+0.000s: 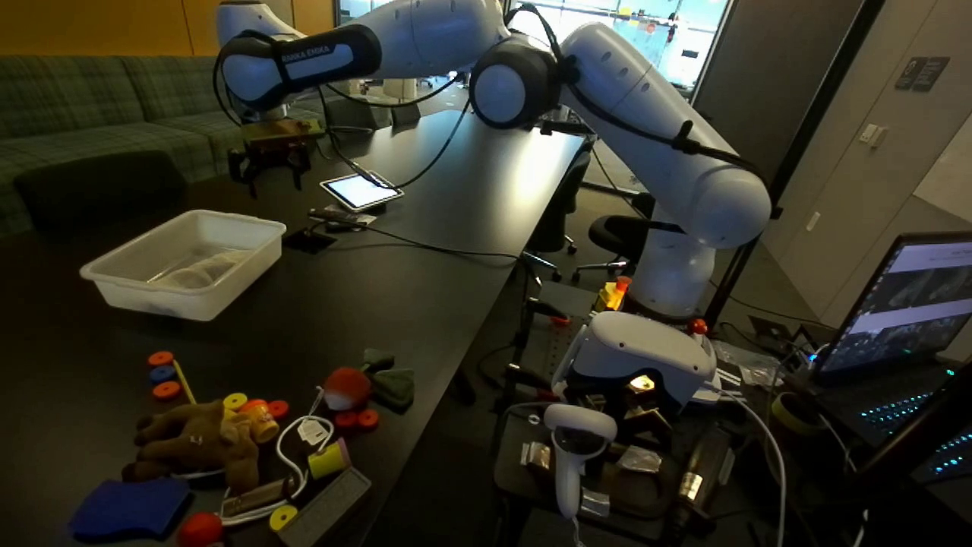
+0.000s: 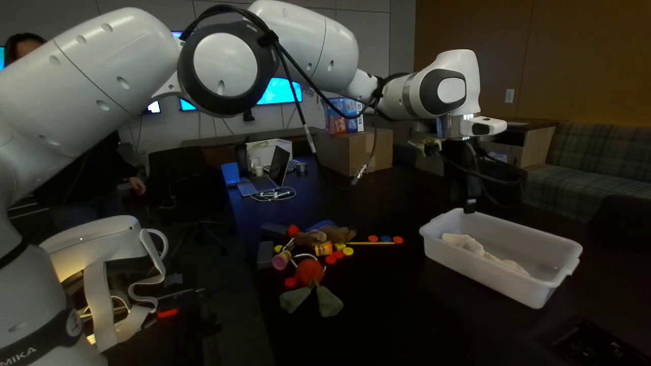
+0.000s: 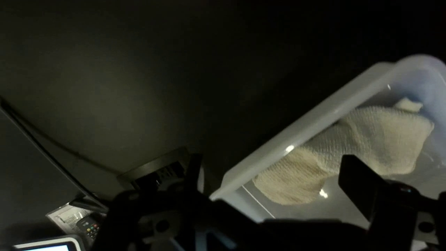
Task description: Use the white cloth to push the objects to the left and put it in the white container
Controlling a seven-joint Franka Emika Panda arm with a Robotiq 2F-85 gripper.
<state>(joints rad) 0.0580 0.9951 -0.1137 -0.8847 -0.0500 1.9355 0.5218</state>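
The white cloth (image 3: pixel 376 139) lies crumpled inside the white container (image 3: pixel 313 122), along one long wall; the cloth (image 2: pixel 473 246) also shows there in an exterior view. My gripper (image 1: pixel 276 182) hangs above the table near an end of the container (image 1: pixel 163 300). Its fingers are spread wide with nothing between them, so it is open. The wrist view looks past both fingers onto the container's rim and the cloth. The objects form a spread heap on the table: a brown plush toy (image 1: pixel 194 437), a red ball (image 1: pixel 347 389), a blue sponge (image 1: pixel 129 507) and several small coloured pieces.
A white-edged tablet (image 1: pixel 361 191) and a remote (image 3: pixel 91 223) lie near the container. A black cable (image 1: pixel 425 241) crosses the table. Farther along stand a laptop (image 2: pixel 278 165) and a cardboard box (image 2: pixel 351 150). The table edge (image 1: pixel 448 361) runs close to the objects.
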